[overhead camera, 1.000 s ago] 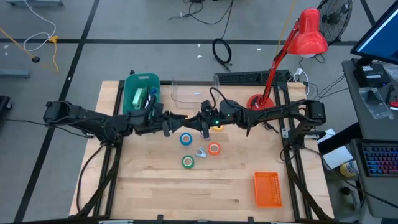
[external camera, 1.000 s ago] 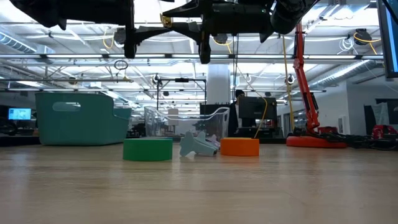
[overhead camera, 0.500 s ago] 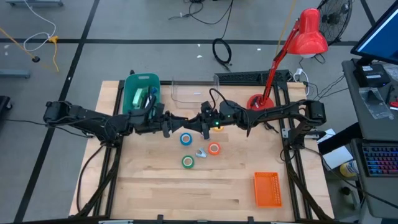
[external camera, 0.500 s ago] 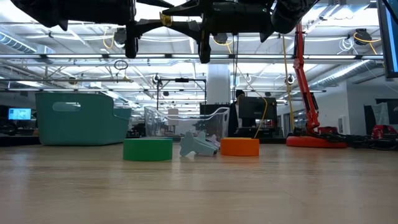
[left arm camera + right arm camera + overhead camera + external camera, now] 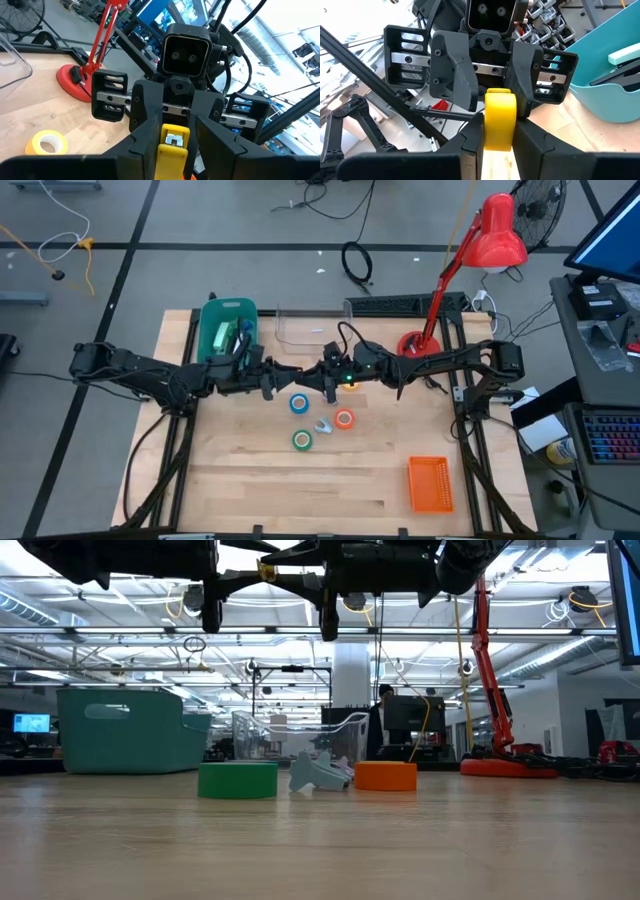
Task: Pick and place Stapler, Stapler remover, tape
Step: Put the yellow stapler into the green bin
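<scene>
A yellow stapler [image 5: 301, 370] hangs level above the table's middle. My left gripper [image 5: 284, 373] is part open around its left end and my right gripper [image 5: 318, 373] is shut on its right end. The two grippers face each other. On the table below lie a blue tape roll [image 5: 299, 403], an orange one [image 5: 344, 419], a green one [image 5: 302, 440] and a yellow one [image 5: 47, 142], each flat on its side. The grey stapler remover [image 5: 324, 425] lies between the green and orange rolls. My left gripper has the stapler's left end [image 5: 497, 97] between its two part-open fingers [image 5: 455, 80]. It comes level from the table's left, fingers along the stapler. The stapler is lifted clear of the table. My right gripper pinches the stapler's right end [image 5: 172, 137] between its two fingers [image 5: 147, 120]. It comes level from the table's right, fingers along the stapler, which stays level in the air.
A teal bin [image 5: 228, 330] holding items stands at the far left, with a clear container [image 5: 300, 330] beside it. A red desk lamp [image 5: 415, 345] rises at the far right. An orange basket [image 5: 430, 483] sits near the front right.
My left gripper has partly closed around the stapler's left end. My right gripper has kept its hold. Neither arm has moved from its place, and the stapler has stayed level.
</scene>
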